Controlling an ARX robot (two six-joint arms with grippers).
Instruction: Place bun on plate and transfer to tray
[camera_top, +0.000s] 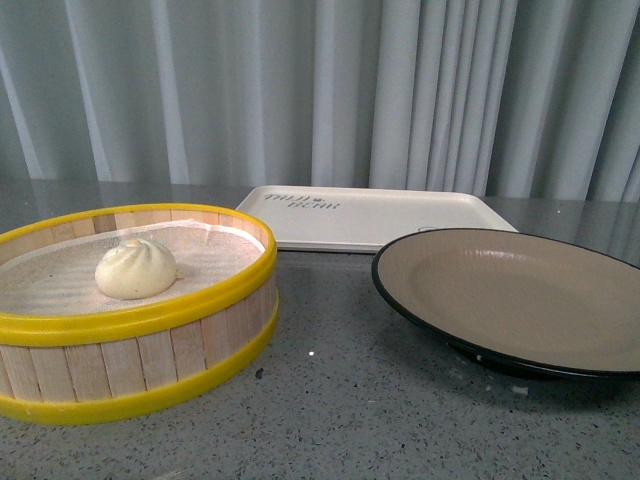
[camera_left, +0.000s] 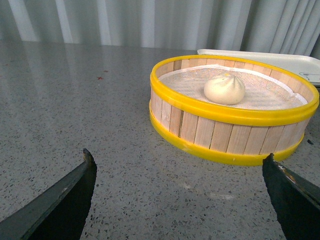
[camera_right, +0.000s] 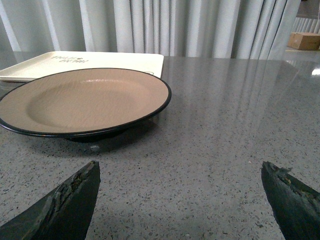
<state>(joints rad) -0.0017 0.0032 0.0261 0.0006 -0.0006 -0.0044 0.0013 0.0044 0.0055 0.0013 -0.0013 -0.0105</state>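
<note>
The cream-white bun (camera_top: 135, 268) (camera_left: 224, 89) lies inside a yellow-rimmed wooden steamer basket (camera_top: 150, 370) (camera_left: 220, 135) at the front left. To the right stands the beige plate (camera_top: 520, 300) (camera_right: 85, 102) with its black rim, nothing on it. Behind both lies the cream tray (camera_top: 370, 215) (camera_right: 65, 62) (camera_left: 300, 62). My left gripper (camera_left: 179, 162) is open over bare table, short of the basket. My right gripper (camera_right: 180, 170) is open too, over bare table beside the plate. Neither arm shows in the front view.
The grey speckled table (camera_top: 350, 400) runs back to a pale curtain (camera_top: 320, 90). A brown box (camera_right: 306, 40) sits far off past the table's edge in the right wrist view.
</note>
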